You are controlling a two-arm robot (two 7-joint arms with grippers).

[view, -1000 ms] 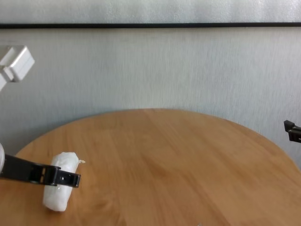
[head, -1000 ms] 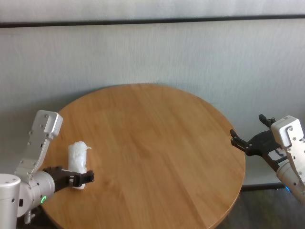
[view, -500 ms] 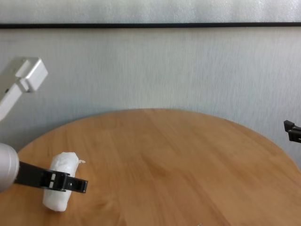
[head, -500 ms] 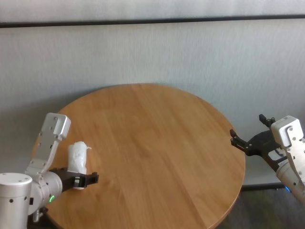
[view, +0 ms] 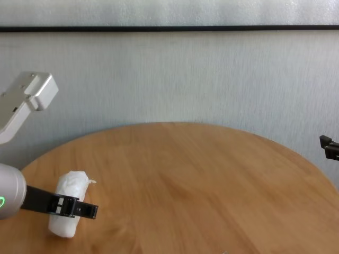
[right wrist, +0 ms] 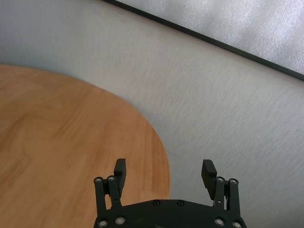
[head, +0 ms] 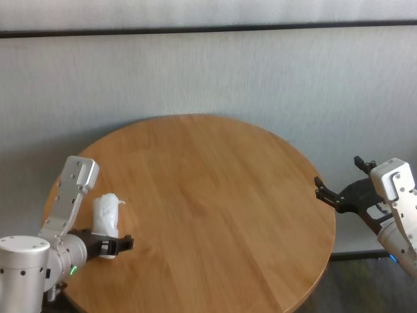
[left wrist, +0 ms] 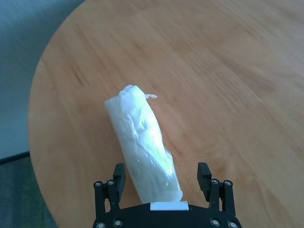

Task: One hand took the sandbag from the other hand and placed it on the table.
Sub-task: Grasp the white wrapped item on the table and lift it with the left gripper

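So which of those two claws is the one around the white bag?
The left gripper, with the green ring: its open fingers straddle the sandbag on the table. The right gripper waits off the table's edge.

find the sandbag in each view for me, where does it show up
Head view: sandbag at lower left, near the table's left edge.
Left wrist view: sandbag at centre, its near end between the left gripper's open fingers.
Right wrist view: not in it.
Chest view: lower left.
Shared landmark: the round wooden table.
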